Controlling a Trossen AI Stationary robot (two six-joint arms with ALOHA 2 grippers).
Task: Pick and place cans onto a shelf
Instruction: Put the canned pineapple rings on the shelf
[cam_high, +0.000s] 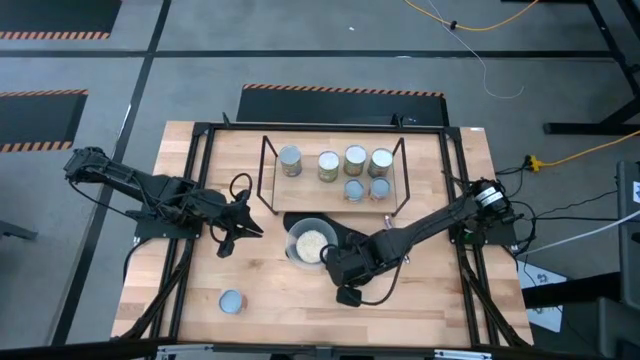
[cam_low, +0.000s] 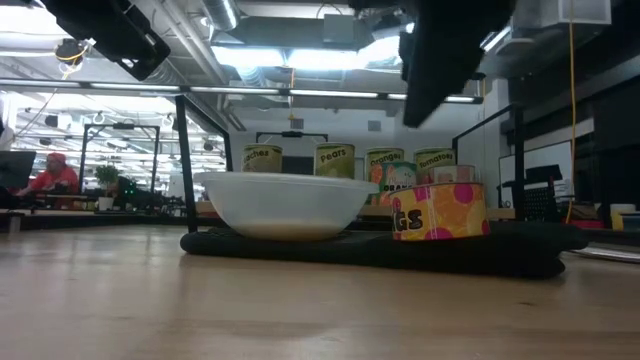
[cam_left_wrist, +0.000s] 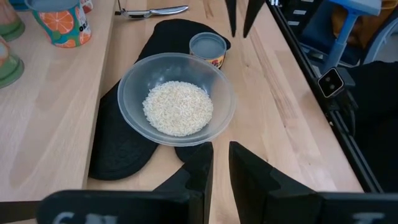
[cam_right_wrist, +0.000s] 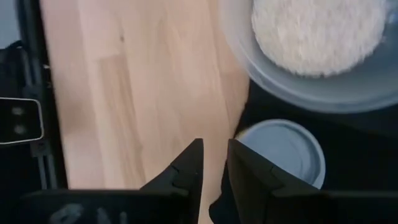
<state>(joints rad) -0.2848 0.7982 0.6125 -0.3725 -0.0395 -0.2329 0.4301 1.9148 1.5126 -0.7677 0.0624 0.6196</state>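
A can with a bluish top (cam_left_wrist: 207, 46) (cam_right_wrist: 283, 152) and an orange and pink label (cam_low: 440, 212) stands on the black mat (cam_left_wrist: 118, 155), next to the clear bowl of pale grains (cam_high: 311, 243). My right gripper (cam_right_wrist: 215, 155) (cam_left_wrist: 239, 31) hangs above the mat just beside this can, slanting down. Its fingers are a narrow gap apart, with nothing between them. The shelf (cam_high: 265, 170) at the far middle holds several cans (cam_high: 328, 165). One more can (cam_high: 232, 301) stands near the front left. My left gripper (cam_high: 258, 228) waits left of the bowl, open by a narrow gap.
The bowl (cam_left_wrist: 177, 106) sits on the mat right beside the can, on its left. A black frame of rails (cam_high: 195, 200) runs along the table's sides. Bare wood lies in front of the mat and to its right (cam_right_wrist: 155, 93). A metal tool (cam_left_wrist: 155, 10) lies near the shelf.
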